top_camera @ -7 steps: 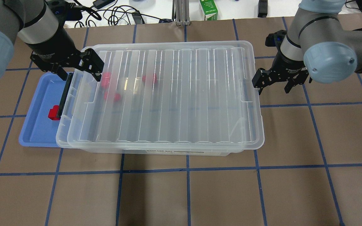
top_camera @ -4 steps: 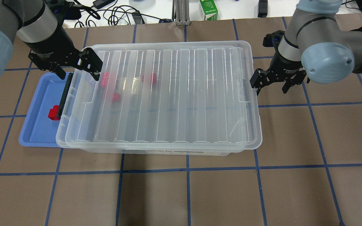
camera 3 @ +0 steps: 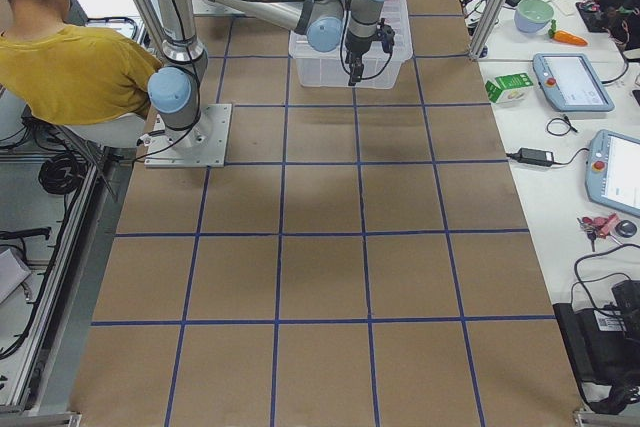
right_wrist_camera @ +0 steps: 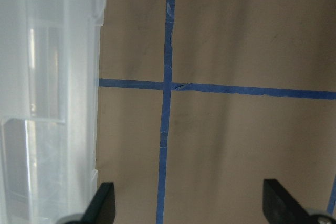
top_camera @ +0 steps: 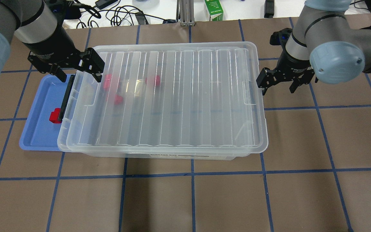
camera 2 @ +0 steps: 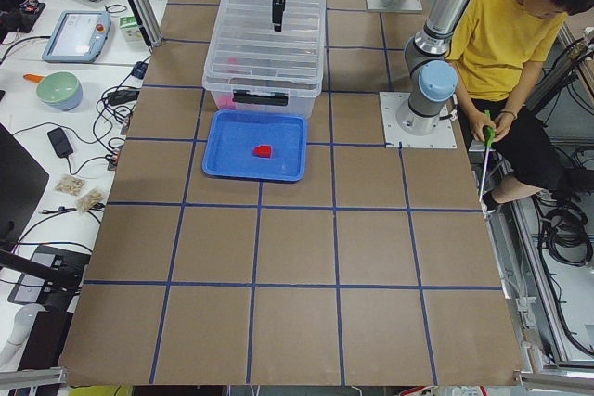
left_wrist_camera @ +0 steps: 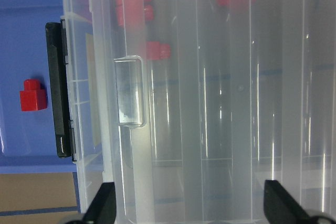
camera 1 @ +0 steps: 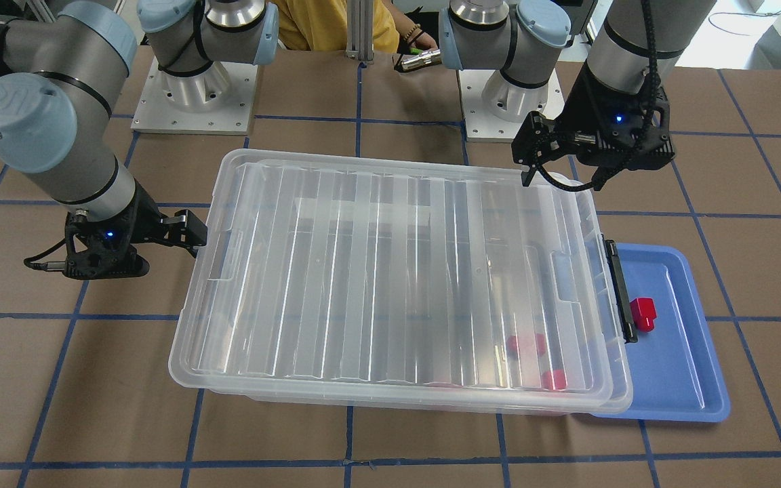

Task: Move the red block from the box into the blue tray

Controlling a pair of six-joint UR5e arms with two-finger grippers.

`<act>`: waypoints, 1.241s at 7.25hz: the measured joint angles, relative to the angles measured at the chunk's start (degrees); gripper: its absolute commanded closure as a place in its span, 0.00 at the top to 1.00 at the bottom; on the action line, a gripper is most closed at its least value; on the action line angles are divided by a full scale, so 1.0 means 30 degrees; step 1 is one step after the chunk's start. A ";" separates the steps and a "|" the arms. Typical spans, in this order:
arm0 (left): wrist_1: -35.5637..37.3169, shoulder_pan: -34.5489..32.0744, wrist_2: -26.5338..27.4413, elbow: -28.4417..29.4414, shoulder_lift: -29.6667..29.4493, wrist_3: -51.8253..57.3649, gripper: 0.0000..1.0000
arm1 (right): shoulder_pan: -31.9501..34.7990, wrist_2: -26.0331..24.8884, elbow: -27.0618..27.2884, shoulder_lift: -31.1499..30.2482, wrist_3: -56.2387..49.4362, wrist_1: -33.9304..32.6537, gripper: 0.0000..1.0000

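The box point(top_camera: 172, 151) is a clear bin with its ribbed lid point(top_camera: 179, 96) lying on top and a black latch point(top_camera: 65, 98) at its left end. Three red blocks point(top_camera: 107, 80) show through the lid near that end; they also show in the left wrist view point(left_wrist_camera: 134, 6). Another red block point(top_camera: 55, 116) lies in the blue tray point(top_camera: 37, 129), next to the latch. My left gripper point(top_camera: 77, 72) is open above the box's left end, both fingers over the lid. My right gripper point(top_camera: 279, 85) is open and empty just off the box's right end.
The box's left end overhangs the blue tray point(camera 1: 675, 379). A green carton point(top_camera: 214, 9) and cables point(top_camera: 121, 14) lie past the far table edge. A person in yellow point(camera 2: 501, 34) sits behind the robot bases.
The lid has slid a little to the left over the box. Both grippers have barely moved and stayed open.
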 measured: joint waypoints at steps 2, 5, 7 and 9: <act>-0.0216 0.0025 0.0085 0.0090 0.0102 -0.0211 1.00 | -0.0006 -0.0142 -0.1527 -0.0586 0.0026 0.1824 1.00; -0.1515 0.0094 0.0134 0.1003 -0.0170 -0.0195 1.00 | 0.0985 -0.0344 -0.2154 -0.1581 0.1143 0.2703 1.00; -0.1837 0.0100 0.0055 0.1113 -0.0257 -0.0227 1.00 | 0.1450 -0.0455 -0.2146 -0.1987 0.3025 0.3699 1.00; -0.1799 0.0072 0.0146 0.0983 -0.0217 -0.0214 1.00 | 0.1355 -0.0467 -0.2122 -0.2537 0.3546 0.3601 1.00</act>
